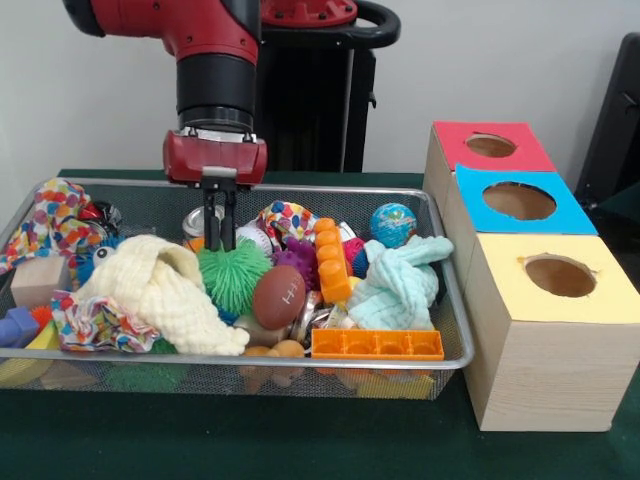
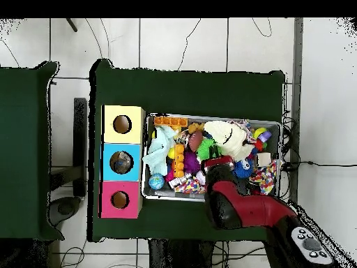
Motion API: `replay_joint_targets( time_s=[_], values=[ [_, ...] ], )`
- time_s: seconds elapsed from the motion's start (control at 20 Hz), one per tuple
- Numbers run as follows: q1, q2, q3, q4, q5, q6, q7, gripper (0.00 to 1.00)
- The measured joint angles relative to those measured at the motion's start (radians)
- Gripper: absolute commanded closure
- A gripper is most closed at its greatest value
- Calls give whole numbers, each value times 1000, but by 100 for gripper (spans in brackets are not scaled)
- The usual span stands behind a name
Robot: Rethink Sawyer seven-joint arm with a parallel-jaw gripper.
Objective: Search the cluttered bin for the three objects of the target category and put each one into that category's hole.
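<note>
Gripper poised low over the bin's back row, fingers closed on the green spiky ball.
A white ball lies just beside its tips, toward the holed boxes.

Red, blue, yellow-topped boxes

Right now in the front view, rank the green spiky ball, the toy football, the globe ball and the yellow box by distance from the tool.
From the tool:
1. Green spiky ball, in its fingers.
2. Toy football, lower, toward picture right.
3. Globe ball, far corner of the bin.
4. Yellow box, outside the bin.
</note>
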Motion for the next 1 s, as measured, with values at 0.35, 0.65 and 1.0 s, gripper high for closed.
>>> replay_joint_targets(
  time_s=[0.35,0.65,1.0],
  values=[
    [-204,-8,205,64,-5,350,0,100],
    [-333,-27,319,107,-6,602,0,100],
    [-375,-66,382,122,-6,729,0,100]
  ],
)
